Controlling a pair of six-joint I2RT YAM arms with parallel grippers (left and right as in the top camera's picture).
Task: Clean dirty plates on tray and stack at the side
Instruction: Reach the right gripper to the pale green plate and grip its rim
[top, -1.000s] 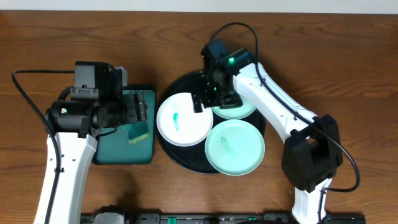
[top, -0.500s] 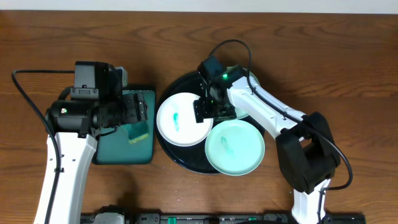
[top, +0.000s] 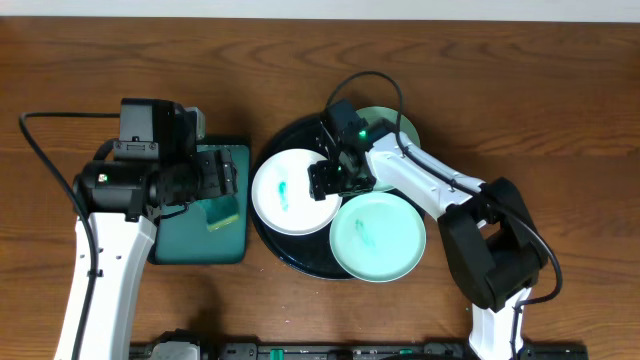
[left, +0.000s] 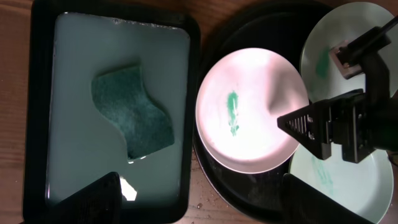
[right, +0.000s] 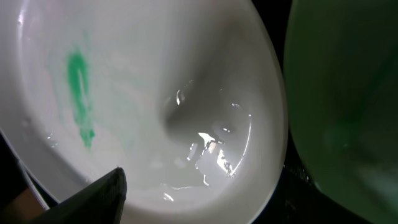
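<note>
The teal-smeared white round plate (top: 285, 192) lies beneath the right gripper (top: 324, 180), jaws parted at its rim, grip unclear. The left gripper (top: 228, 177) hangs wide open above a green sponge (left: 132, 119); a brown wooden table (top: 560, 80) lies beneath.

Glossy white plate (right: 155, 74) (wet, perhaps); wooden table (top: 560, 80).

Overhead, the light is even and soft. The wooden table (top: 520, 90) looks sharp, with only faint shadows. In the left wrist view, the white plate (left: 249, 118) just ahead of the right pincer (left: 311, 93) glows nearly blown out, and the frame corners are dark. The right wrist view is close and soft-focused. Wet glints sparkle on the plate above the blurred finger (right: 102, 199), and the mint-green plate (right: 342, 93) beside it is dim and unfocused.
</note>
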